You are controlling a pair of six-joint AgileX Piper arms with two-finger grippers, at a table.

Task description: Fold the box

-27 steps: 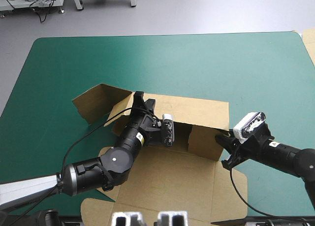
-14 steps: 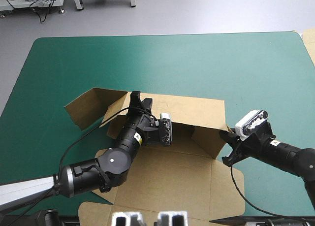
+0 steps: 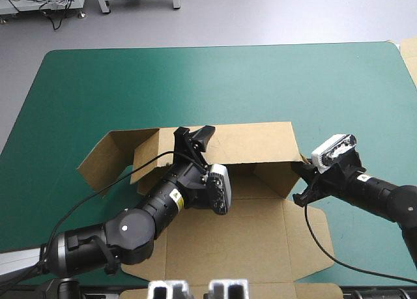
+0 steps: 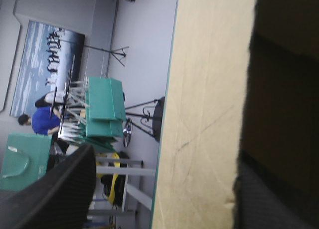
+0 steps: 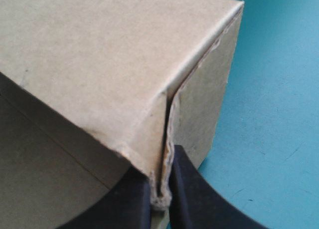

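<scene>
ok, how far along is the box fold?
Early-to-mid. Done: the box has its far wall upright. In hand: right gripper shut on the wall's right corner, where a side flap turns in; left gripper open, astride the wall's top edge. Left: the left end flap splays outward, untucked; the near panel lies flat.

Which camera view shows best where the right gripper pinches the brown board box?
The right wrist view: close up, the right gripper is shut on the corner edge of the brown board box. The high view shows this grip small, from above. The left wrist view shows a box wall and the room beyond.
</scene>
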